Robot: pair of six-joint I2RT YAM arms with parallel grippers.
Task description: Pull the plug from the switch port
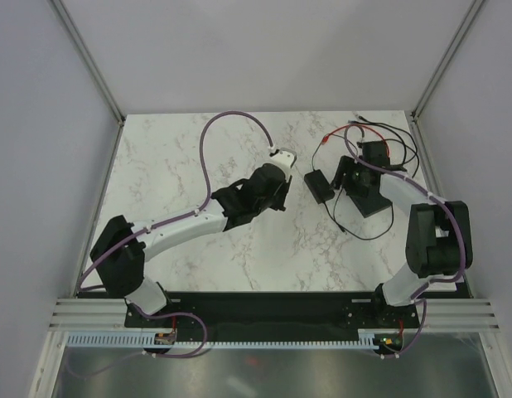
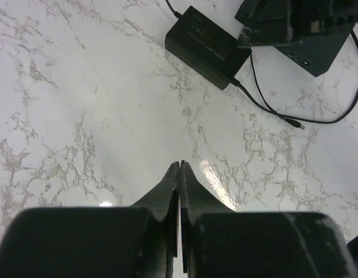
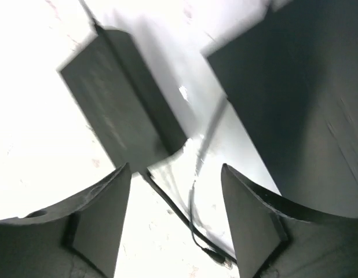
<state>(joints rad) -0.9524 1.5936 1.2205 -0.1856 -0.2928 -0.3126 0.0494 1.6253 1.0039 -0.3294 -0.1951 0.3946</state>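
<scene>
Plug (image 3: 217,257) lying free on the table, apart from the switch box (image 2: 321,55), below the right gripper (image 3: 173,171).

The right gripper is holding its fingers spread wide, with the one plug lying low in their gap. In the left wrist view the plug's long axis is running near-level, tip pointing right, away from the one power adapter (image 2: 205,46). The left gripper (image 2: 180,163) is pressing its fingers together, empty.

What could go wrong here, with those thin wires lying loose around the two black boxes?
1. The open right gripper hangs just over the thin black cable beside the power adapter. Closing or lifting carelessly could snag the cable and drag the adapter along.
2. The flat black box looks light and nothing seems to pin it down, so a tug might slide it.
</scene>
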